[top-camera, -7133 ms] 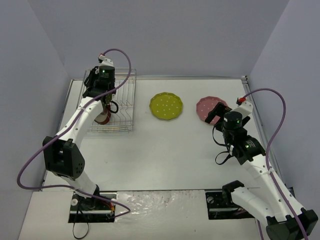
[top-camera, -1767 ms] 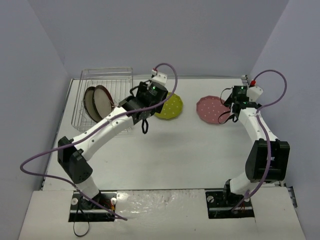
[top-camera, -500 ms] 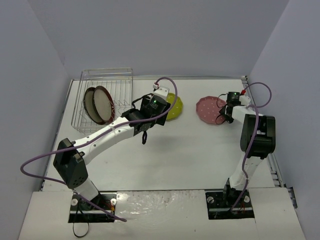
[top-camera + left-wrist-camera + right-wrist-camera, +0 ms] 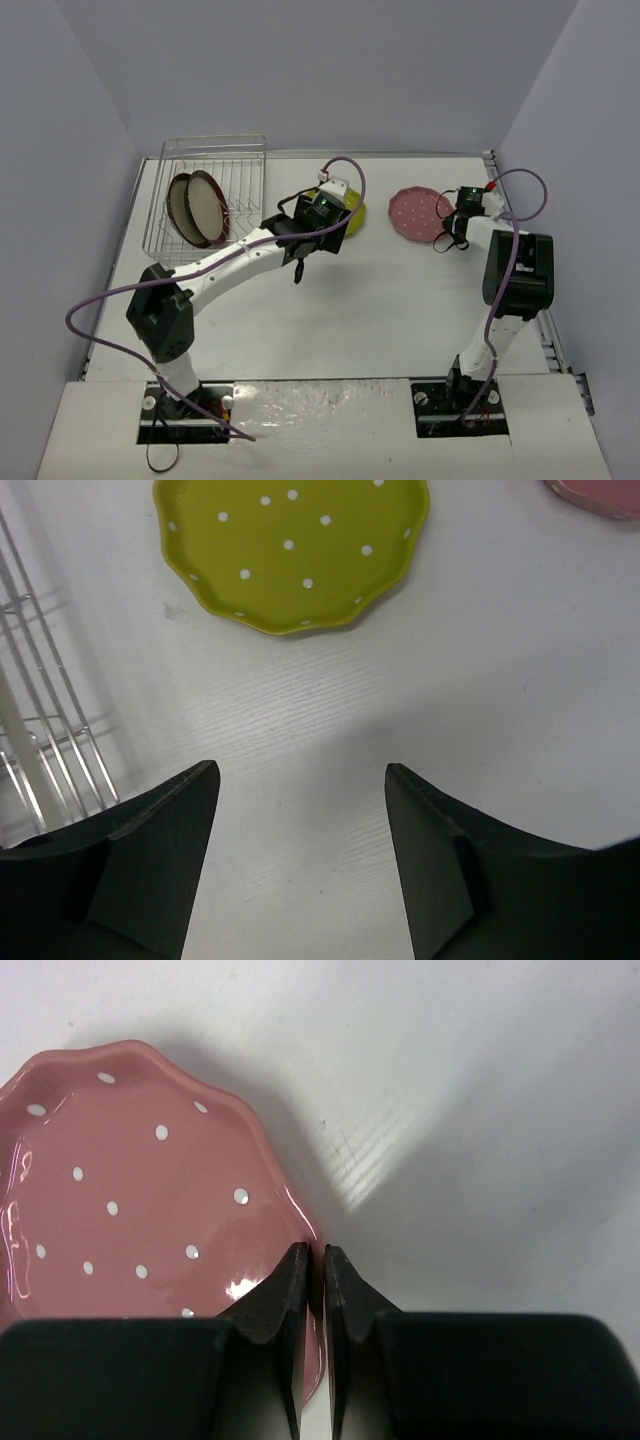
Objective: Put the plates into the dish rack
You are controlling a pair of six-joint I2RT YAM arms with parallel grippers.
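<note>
Two red-brown-rimmed plates (image 4: pixel 195 208) stand on edge in the wire dish rack (image 4: pixel 214 141) at the back left. The yellow-green dotted plate (image 4: pixel 290 550) lies flat on the table, just ahead of my left gripper (image 4: pixel 300 780). That gripper is open, with only bare table between its fingers. In the top view the left wrist covers part of this plate (image 4: pixel 352 214). The pink dotted plate (image 4: pixel 130 1190) lies at the back right. My right gripper (image 4: pixel 315 1250) is shut on its right rim, one finger inside the rim and one outside.
Rack wires (image 4: pixel 40 710) show at the left edge of the left wrist view. The pink plate's edge (image 4: pixel 600 495) shows in its top right corner. The right arm (image 4: pixel 510 270) stretches along the table's right side, close to the wall.
The right gripper has closed on the pink plate's rim. The left arm has shifted right, toward the yellow-green plate, its jaws now open.
</note>
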